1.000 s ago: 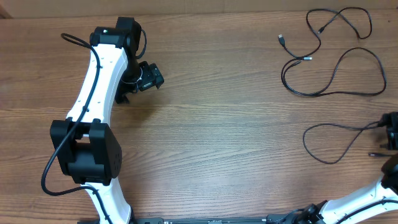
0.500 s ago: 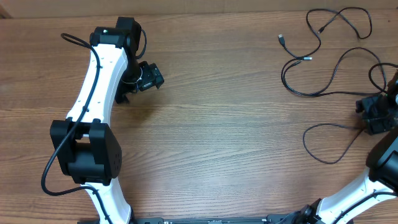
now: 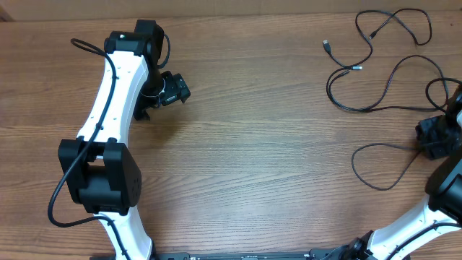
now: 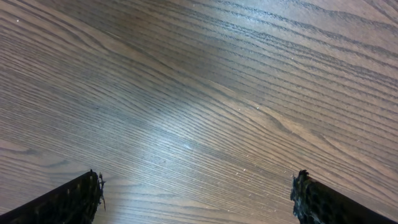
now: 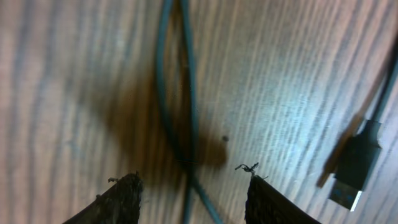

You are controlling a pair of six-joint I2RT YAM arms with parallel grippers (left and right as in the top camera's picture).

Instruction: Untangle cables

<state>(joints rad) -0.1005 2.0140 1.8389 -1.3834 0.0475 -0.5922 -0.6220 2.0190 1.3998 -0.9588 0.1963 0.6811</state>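
Far right edge of the table, overhead view: that's where my right gripper sits, low over the wood, right at the end of the lowest of the cables. Wrist cam shows 2 thin dark strands running down the frame. They seem to cross, then one passes btw my two fingertips. Neither pad touches the cord as far as I can see. There's a gap on both sides, so the right jaws stand apart w/ cable in the middle, nothing pinched. Pic is blurry, so fine contact is hard to judge. Just right of the fingers lies a black USB plug w/ silver tip, flat on the wood, its cord leading up & off to the upper right.

Rest of the cables: all in the right part of the table, loose, not bundled. Nearest one makes a long open loop to the left of my right gripper. Above it a bigger strand curves wide across. The top-right corner has another w/ bends crossing each other. 2 small silver-tipped plugs lie on the side toward table center.

As for my left gripper: well apart from all cords, over the upper-left area of the table. Fingers spread wide, at opposite bottom corners of the wrist cam, wood grain btw them, gripping nothing.
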